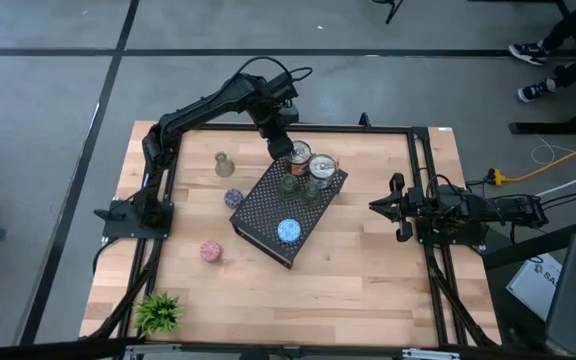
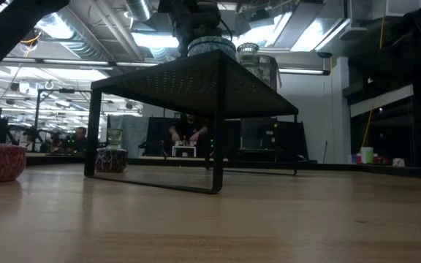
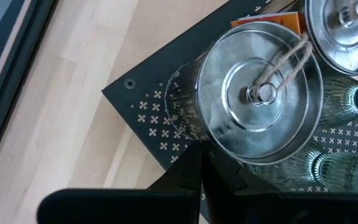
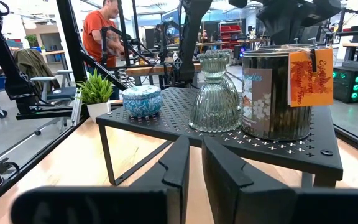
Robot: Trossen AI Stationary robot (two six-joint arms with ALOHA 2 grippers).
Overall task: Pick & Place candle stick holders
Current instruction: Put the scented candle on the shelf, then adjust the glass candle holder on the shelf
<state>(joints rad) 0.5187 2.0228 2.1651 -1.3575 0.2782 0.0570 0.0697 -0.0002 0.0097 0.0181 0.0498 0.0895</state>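
On the black perforated stand [image 1: 286,212] sit two silver cans [image 1: 298,155] [image 1: 323,167], two green glass holders [image 1: 288,183] [image 1: 311,190] and a sparkly blue round [image 1: 289,231]. On the bare table rest another olive glass holder [image 1: 224,165], a purple round [image 1: 233,198] and a pink round [image 1: 210,250]. My left gripper [image 1: 280,143] hangs shut above the stand's far corner, pointing steeply down beside the nearer can [image 3: 260,93], apparently not touching it. My right gripper [image 1: 380,206] waits level at the table's right side, shut and with nothing in it, facing the stand [image 4: 229,134].
A small green plant [image 1: 158,312] stands at the near left corner. An orange tag [image 4: 309,78] hangs on one can. Black rails [image 1: 428,250] run along the table's left and right sides. People and desks show in the room beyond.
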